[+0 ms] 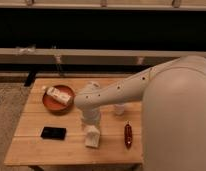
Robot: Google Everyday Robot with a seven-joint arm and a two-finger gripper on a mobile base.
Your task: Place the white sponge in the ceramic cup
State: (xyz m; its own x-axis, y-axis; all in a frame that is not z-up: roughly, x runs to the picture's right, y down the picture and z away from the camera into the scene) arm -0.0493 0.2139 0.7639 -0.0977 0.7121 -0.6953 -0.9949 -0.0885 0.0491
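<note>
One soft off-white rect. sponge (92, 139) on wood tabletop (36, 146), unclenched claw (91, 126) right over it

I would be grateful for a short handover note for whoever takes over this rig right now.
Gripper: open, lowered right over the white sponge; no grip visible.
White sponge: lying on the table near its front edge.
Ceramic cup: upright farther back, partly hidden behind the arm, apart from the sponge.
Done: gripper brought to the sponge.
Left: close on it, lift, carry to the cup, release inside.
</note>
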